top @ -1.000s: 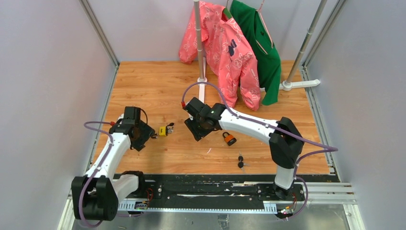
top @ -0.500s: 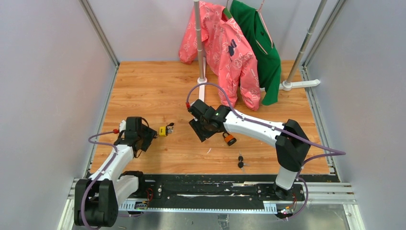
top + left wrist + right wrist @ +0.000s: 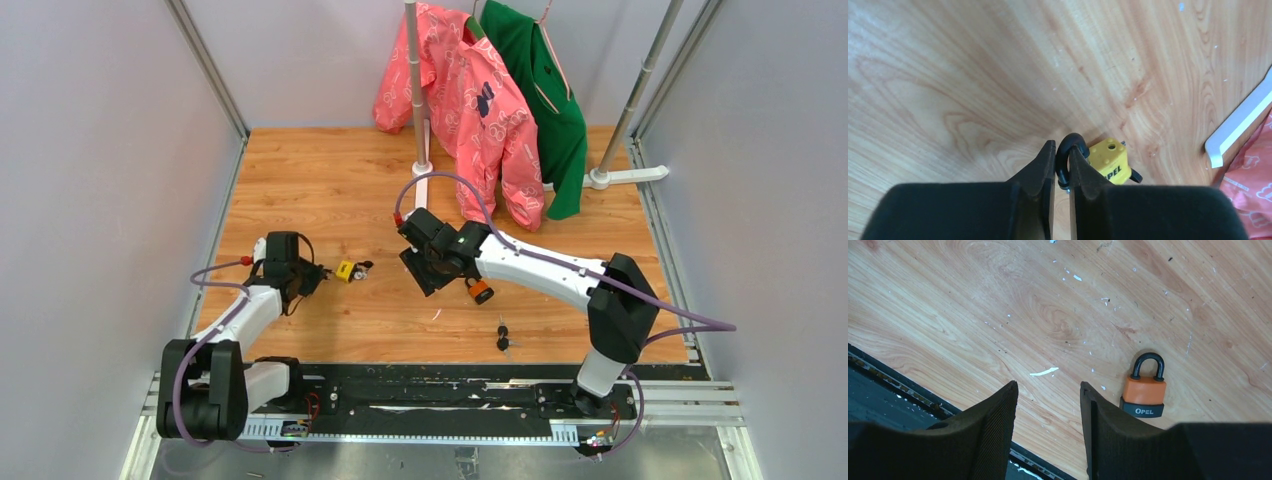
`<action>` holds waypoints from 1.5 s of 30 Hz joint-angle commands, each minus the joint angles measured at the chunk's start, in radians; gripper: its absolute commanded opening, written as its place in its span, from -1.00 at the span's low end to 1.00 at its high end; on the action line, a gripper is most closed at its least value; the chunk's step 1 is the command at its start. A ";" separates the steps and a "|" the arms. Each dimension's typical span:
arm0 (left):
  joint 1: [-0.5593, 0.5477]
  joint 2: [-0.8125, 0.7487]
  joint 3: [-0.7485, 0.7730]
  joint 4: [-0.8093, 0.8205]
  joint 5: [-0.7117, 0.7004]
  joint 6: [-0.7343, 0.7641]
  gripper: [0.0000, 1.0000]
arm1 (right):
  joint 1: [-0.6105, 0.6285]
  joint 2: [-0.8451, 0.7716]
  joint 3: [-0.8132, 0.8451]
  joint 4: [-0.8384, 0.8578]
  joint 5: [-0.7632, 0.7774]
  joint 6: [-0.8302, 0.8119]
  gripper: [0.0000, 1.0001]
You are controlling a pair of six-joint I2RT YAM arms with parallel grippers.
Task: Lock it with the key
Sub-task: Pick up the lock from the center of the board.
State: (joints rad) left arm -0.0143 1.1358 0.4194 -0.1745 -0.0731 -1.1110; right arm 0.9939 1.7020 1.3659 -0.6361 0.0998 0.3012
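A yellow padlock (image 3: 345, 270) lies on the wooden table at the left, with a small black piece (image 3: 361, 264) sticking out of its far end. In the left wrist view my left gripper (image 3: 1063, 146) is shut on the black shackle (image 3: 1070, 137) of this padlock (image 3: 1109, 161). My left gripper (image 3: 316, 273) sits just left of the lock body. An orange padlock (image 3: 480, 290) with its shackle closed (image 3: 1144, 390) lies mid-table. My right gripper (image 3: 1048, 385) hangs open above bare wood just left of it, holding nothing (image 3: 425, 272). A bunch of black keys (image 3: 503, 336) lies near the front edge.
A pink jacket (image 3: 470, 100) and a green garment (image 3: 545, 90) hang on a rack at the back, its white foot (image 3: 423, 190) reaching toward mid-table. Grey walls stand on both sides. A black rail (image 3: 878, 372) runs along the near edge.
My left gripper has slid right up to the yellow padlock and shut on its shackle. The right arm has drifted slightly right and toward the orange padlock, still open.
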 commanded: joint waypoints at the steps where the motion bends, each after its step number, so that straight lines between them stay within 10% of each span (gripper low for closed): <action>1: 0.005 -0.009 0.070 -0.018 -0.026 0.067 -1.00 | 0.000 -0.040 -0.027 -0.007 0.029 0.015 0.04; 15: 0.005 -0.144 0.197 -0.123 0.243 0.379 -1.00 | -0.194 -0.190 -0.181 0.377 -0.605 0.191 0.08; 17: 0.005 -0.174 0.220 -0.160 0.259 0.410 -1.00 | -0.198 -0.195 -0.179 0.408 -0.629 0.200 0.38; 28: 0.005 -0.247 0.380 -0.398 0.263 0.439 -1.00 | -0.142 -0.136 -0.115 0.373 -0.565 0.188 0.47; 36: 0.005 -0.222 0.482 -0.559 0.129 0.308 -1.00 | -0.043 -0.127 -0.052 0.309 -0.223 0.063 0.47; 45: 0.003 -0.202 0.606 -0.649 0.161 0.185 -1.00 | 0.093 -0.240 -0.267 0.681 -0.002 -0.136 0.49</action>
State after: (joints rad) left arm -0.0143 0.9356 0.9714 -0.8032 0.0589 -0.8402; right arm 1.0359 1.5150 1.1736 -0.1619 -0.0402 0.2855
